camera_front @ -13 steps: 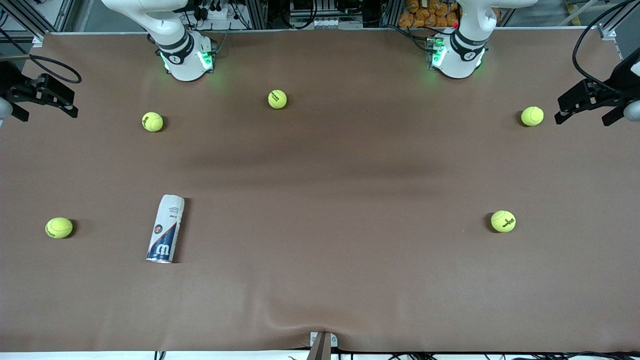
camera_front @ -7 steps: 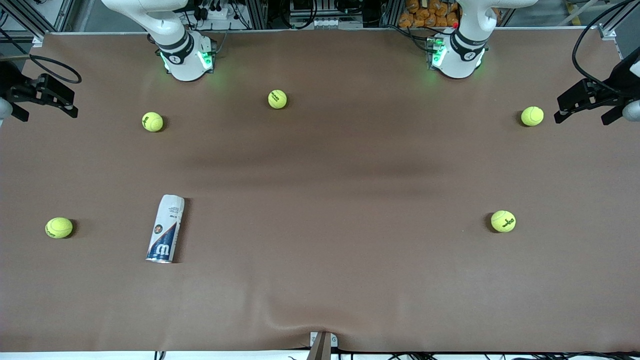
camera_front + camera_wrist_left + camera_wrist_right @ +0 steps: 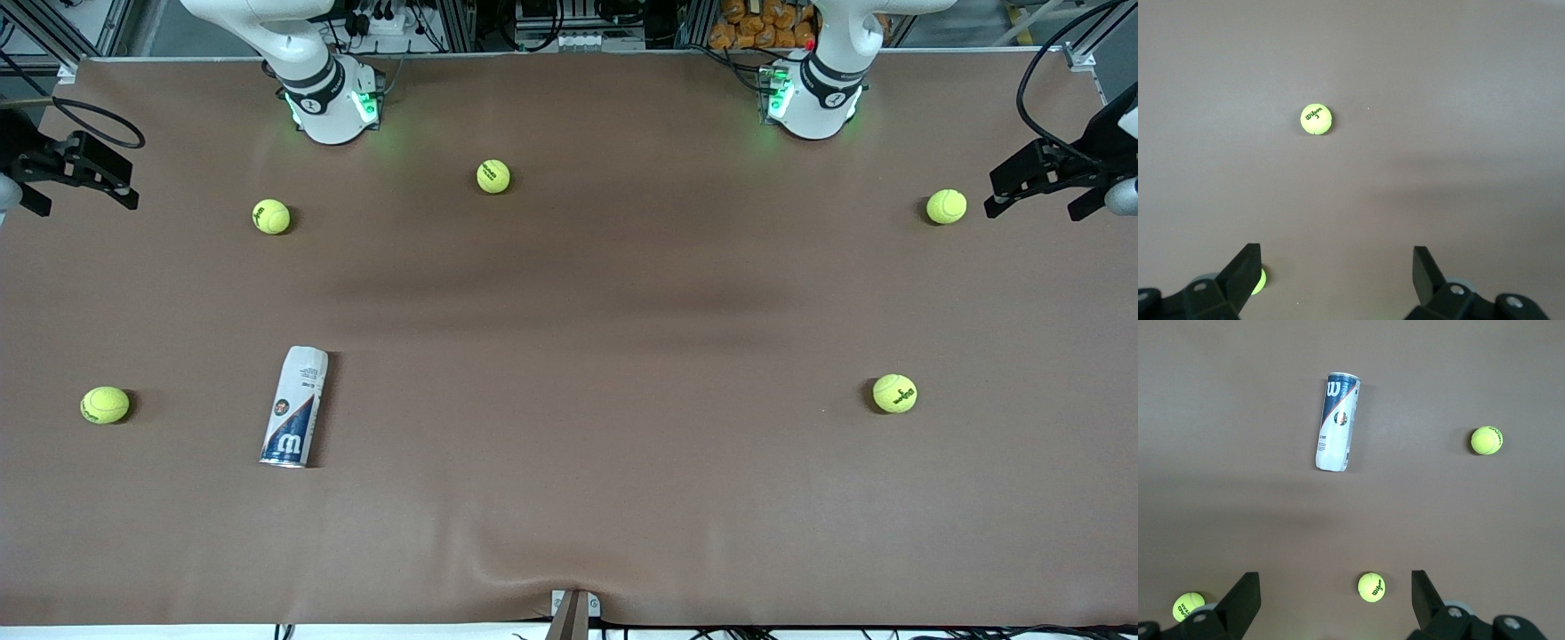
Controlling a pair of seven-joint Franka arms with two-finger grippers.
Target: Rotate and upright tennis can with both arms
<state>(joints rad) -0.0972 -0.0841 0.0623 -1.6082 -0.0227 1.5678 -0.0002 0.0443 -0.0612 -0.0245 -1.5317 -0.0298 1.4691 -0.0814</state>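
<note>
Tennis can lies flat near right arm's end; right claw and left claw spread, apparently parked high at desk ends, pre-approach.

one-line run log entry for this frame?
tennis can: lying on table, untouched | left hand: open, raised at table end | right hand: open, raised at table end

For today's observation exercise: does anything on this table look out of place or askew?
Yes. The white and dark blue cylindrical tennis can lies on its side toward the right arm's end of the brown table, not upright. Five yellow-green tennis balls lie scattered loose. The left gripper and right gripper wait open at the table's ends.
</note>
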